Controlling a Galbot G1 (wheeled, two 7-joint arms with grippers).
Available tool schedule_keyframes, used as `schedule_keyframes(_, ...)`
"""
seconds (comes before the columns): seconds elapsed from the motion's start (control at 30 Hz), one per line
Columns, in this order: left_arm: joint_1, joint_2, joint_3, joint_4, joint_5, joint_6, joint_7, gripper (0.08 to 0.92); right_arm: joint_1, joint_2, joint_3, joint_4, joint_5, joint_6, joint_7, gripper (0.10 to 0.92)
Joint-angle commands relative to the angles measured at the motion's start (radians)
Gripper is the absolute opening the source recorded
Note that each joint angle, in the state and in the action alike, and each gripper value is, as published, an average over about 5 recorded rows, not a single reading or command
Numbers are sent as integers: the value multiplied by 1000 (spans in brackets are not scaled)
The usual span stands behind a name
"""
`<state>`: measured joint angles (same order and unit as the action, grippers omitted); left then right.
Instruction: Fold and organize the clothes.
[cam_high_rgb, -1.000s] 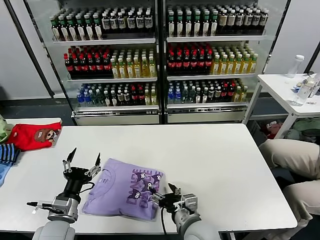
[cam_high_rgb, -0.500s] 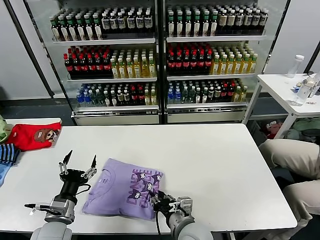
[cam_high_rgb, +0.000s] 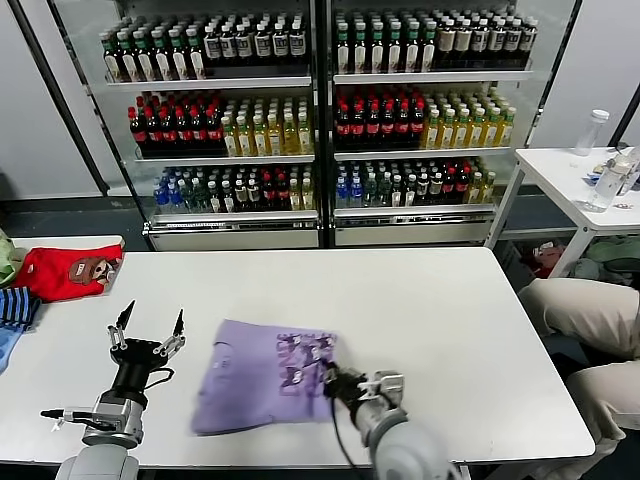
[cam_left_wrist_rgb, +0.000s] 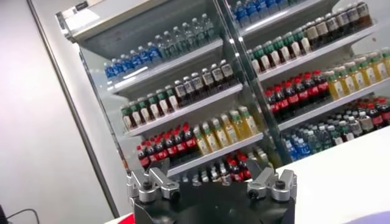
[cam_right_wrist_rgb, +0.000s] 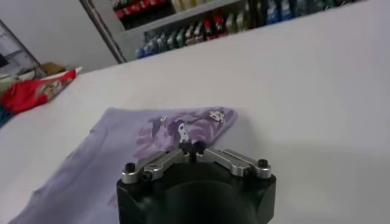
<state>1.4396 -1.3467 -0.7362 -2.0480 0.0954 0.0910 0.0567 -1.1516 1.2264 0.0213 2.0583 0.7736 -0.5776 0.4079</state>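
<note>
The lavender T-shirt lies folded on the white table, print side up, near the front edge. My right gripper is at its right edge, by the dark purple print, shut on the cloth. In the right wrist view the gripper has its fingertips pressed together over the printed part of the shirt. My left gripper is open and empty, fingers pointing level, just left of the shirt and apart from it. In the left wrist view it faces the drinks shelves.
A red garment with a brown patch and a blue striped garment lie at the table's far left. Drinks fridges stand behind the table. A person's legs and a small white table are at the right.
The shirt has shifted to the right with my right gripper on its edge. My left gripper has moved left, away from the shirt, still open.
</note>
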Motion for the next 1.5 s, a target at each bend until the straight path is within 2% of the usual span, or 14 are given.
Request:
schedule_keyframes(0.03, -9, -14, 7, 35, 0, -56, 7, 823, -16, -240, 265, 51, 15, -3, -133, 114)
schedule_keyframes(0.2, -27, -32, 26, 70, 0, -97, 22, 823, -48, -193, 250, 15, -157, 6, -200, 114)
schedule_keyframes(0.3, -33, -46, 24, 78, 2, -106, 26, 823, -71, -211, 268, 52, -206, 15, -207, 155)
schedule_keyframes(0.53, -24, -77, 8, 57, 2, -125, 31, 823, -138, -264, 367, 160, -328, 60, -229, 352)
schedule_keyframes(0.83, -46, -73, 13, 66, 2, -133, 35, 823, -75, -244, 510, 60, -450, 185, -265, 611)
schedule_keyframes(1.07, -73, -54, 27, 99, -7, -138, 42, 823, -69, -200, 499, -22, -509, 269, -278, 796)
schedule_keyframes(1.5, -83, -55, 28, 109, -19, -167, 77, 823, -47, -166, 492, -59, -545, 278, -270, 823)
